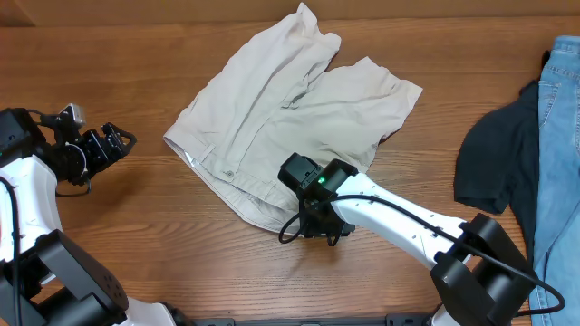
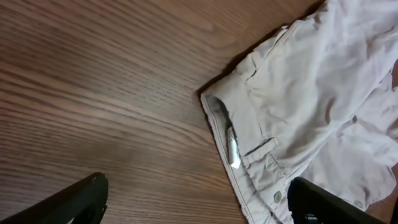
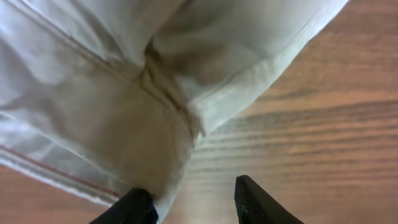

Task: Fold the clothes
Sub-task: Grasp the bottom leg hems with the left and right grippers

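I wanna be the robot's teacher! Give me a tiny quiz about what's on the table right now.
1. True or false: the left gripper touches the shorts.
2. What lies at the right side of the table? A) a towel B) a dark garment and jeans C) a box
3. Which gripper is at the shorts' edge?
Key: 1 false; 2 B; 3 the right gripper.
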